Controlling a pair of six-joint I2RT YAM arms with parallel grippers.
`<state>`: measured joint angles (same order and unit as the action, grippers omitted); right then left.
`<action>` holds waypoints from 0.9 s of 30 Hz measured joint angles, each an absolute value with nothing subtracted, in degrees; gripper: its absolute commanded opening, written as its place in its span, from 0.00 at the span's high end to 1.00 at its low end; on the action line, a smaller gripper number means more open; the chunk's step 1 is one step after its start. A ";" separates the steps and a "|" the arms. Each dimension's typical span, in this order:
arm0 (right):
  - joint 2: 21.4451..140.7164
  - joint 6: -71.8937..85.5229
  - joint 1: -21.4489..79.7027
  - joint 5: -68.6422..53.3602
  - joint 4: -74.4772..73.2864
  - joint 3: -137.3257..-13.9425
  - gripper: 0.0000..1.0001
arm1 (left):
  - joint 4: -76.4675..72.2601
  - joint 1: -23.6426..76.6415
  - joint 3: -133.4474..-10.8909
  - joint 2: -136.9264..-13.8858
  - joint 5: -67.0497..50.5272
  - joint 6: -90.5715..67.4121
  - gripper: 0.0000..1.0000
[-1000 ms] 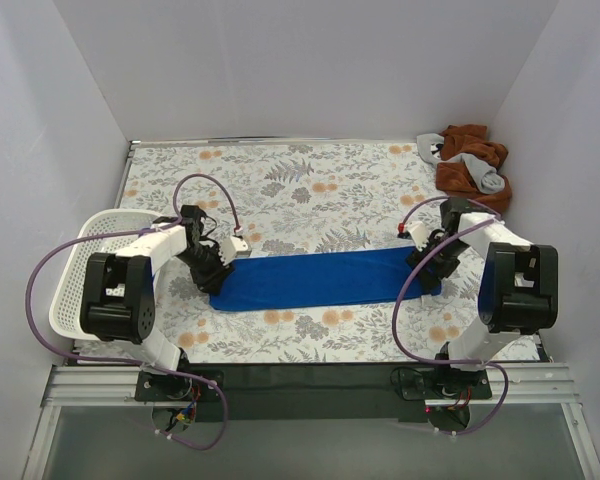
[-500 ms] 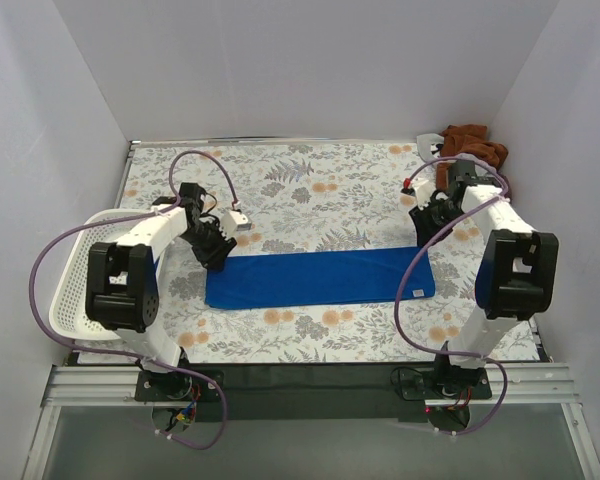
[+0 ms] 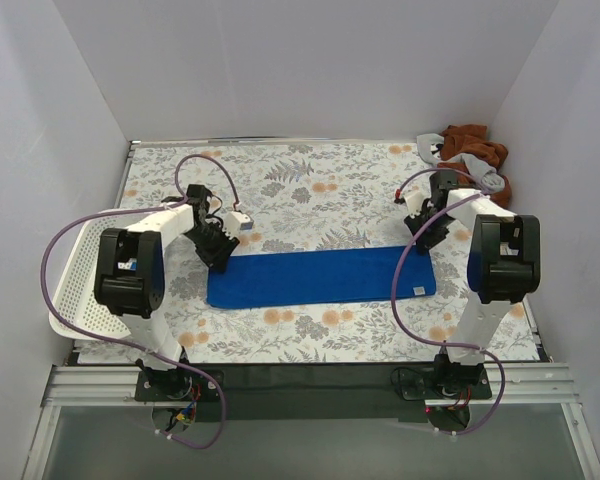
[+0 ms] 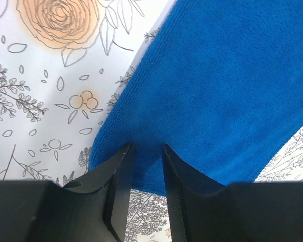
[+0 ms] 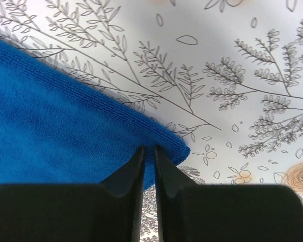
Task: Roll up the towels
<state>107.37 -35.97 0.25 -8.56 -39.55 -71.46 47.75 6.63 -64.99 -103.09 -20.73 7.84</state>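
Observation:
One royal-blue towel point(image 3: 320, 277) lies flat and lengthwise on the floral tabletop point(image 3: 310, 190). My left gripper point(image 3: 220, 258) is down at its far left corner. In the left wrist view the towel point(image 4: 217, 91) fills the upper right, and that gripper point(image 4: 145, 147) is open by a narrow gap, tips over the flat corner. My right gripper point(image 3: 427, 238) is at the far right corner. The right wrist view shows the gripper point(image 5: 149, 147) with its fingers almost together, over the hem of the towel point(image 5: 50, 131) by the corner.
A white perforated basket point(image 3: 75, 270) hangs over the table's left edge beside the left arm. A heap of brown and grey cloths point(image 3: 470, 160) sits in the far right corner. White walls close in the table on three sides.
The towel has been pulled straight and now lies square to the table. The right gripper lifted away toward the back, came down on the far right corner and closed most of the way. The left gripper shifted slightly back.

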 measured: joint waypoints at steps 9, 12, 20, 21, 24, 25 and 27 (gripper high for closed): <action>107.35 -34.17 0.67 -4.54 -37.65 -71.61 0.78 | 49.45 6.98 -69.49 -106.52 -19.88 5.23 0.69; 108.86 -33.76 0.62 -3.77 -37.52 -73.73 0.77 | 49.15 6.98 -70.04 -106.72 -20.78 4.67 0.66; 114.56 -32.88 0.38 -3.42 -37.06 -82.24 0.73 | 47.97 7.73 -70.63 -107.00 -22.46 1.43 0.61; 114.50 -32.91 0.34 -3.38 -37.06 -82.24 0.72 | 47.94 7.73 -70.63 -106.96 -22.46 1.19 0.61; 114.34 -32.93 0.23 -3.36 -37.04 -82.15 0.70 | 47.81 7.73 -70.63 -106.94 -22.44 0.10 0.61; 114.06 -32.93 0.19 -3.27 -36.95 -81.89 0.68 | 47.77 7.73 -70.63 -106.94 -22.41 -0.19 0.61; 113.12 -32.86 0.10 -3.05 -37.08 -81.06 0.62 | 47.70 7.73 -70.63 -106.87 -22.39 -0.64 0.61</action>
